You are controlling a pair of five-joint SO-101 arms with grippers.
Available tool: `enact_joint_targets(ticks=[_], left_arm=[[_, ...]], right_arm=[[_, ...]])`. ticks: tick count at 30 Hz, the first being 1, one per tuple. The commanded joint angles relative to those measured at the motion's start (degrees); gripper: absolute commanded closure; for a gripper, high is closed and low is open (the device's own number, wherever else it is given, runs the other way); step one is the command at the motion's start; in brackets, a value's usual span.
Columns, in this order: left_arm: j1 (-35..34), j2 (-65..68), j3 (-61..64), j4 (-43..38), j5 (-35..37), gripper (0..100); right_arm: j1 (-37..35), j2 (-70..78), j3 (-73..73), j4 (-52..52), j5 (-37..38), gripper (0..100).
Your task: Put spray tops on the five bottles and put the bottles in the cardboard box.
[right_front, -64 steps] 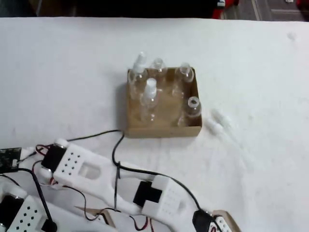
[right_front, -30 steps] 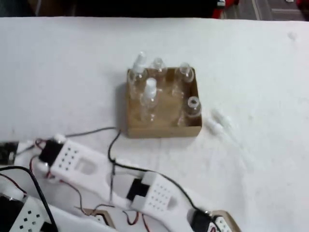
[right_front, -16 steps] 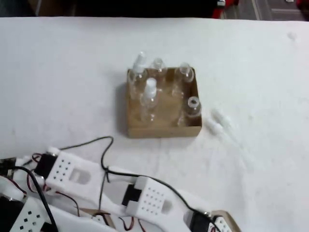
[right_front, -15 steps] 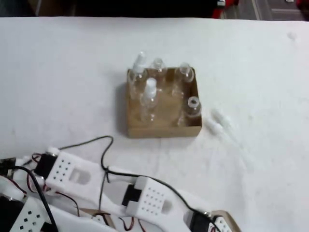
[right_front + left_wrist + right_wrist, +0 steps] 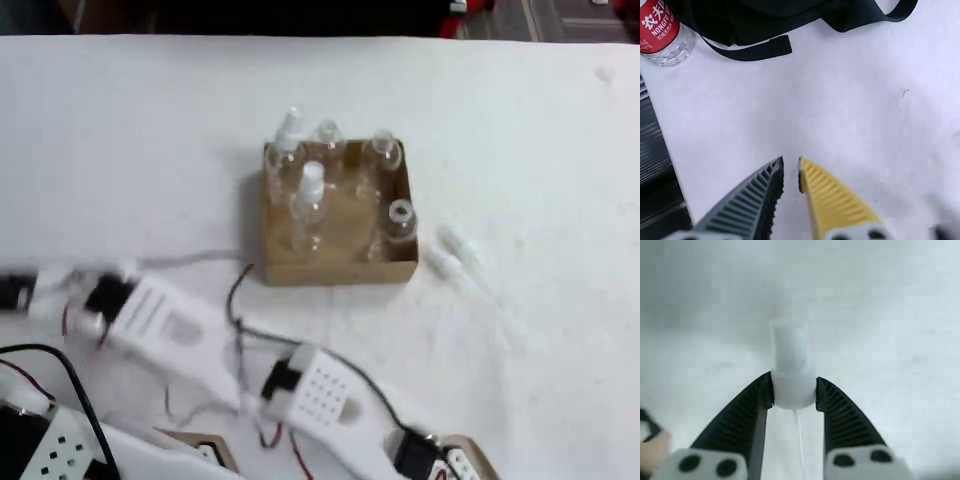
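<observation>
The cardboard box (image 5: 338, 270) sits mid-table with five clear bottles standing in it. Two bottles (image 5: 311, 205) (image 5: 287, 150) wear white spray tops; the other three (image 5: 327, 135) (image 5: 381, 150) (image 5: 400, 222) have bare necks. Loose spray tops (image 5: 450, 252) lie on the cloth just right of the box. My right gripper (image 5: 792, 387) is shut on a white spray top (image 5: 790, 360), its thin tube hanging between the fingers, above the white cloth. My left gripper (image 5: 791, 165) is shut with nothing in it, over the white cloth.
A white arm (image 5: 200, 335) lies across the front of the table from lower right to the left edge, trailing black cable (image 5: 236, 305) near the box. In the left wrist view a red-labelled water bottle (image 5: 662, 35) and black bag (image 5: 790, 15) lie ahead.
The arm across the front pulled back toward the near edge, then swung out again; its tip now reaches the left edge, blurred with motion. Box and bottles have not moved.
</observation>
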Motion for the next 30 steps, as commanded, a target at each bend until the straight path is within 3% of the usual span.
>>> enact_joint_targets(ticks=[1, 8, 14, 22, 30], left_arm=[[-0.3, -0.7, 1.1, -3.3, 0.8, 93], [0.3, -0.7, 1.8, -4.7, 1.3, 93], [6.9, -0.7, 1.8, -4.7, 1.3, 93], [13.5, -0.7, 1.6, -11.6, 1.3, 93], [30.5, -0.7, 1.7, -14.4, 1.3, 93]], right_arm=[[9.5, -1.0, -17.1, 4.5, -2.4, 98.3], [13.9, -1.2, -44.1, 13.9, -3.1, 98.3], [15.3, -13.2, -41.7, 14.9, -3.1, 98.3], [21.2, -30.9, -42.9, 17.4, -3.5, 98.3], [26.6, -48.6, -39.9, 18.4, -5.5, 98.3]])
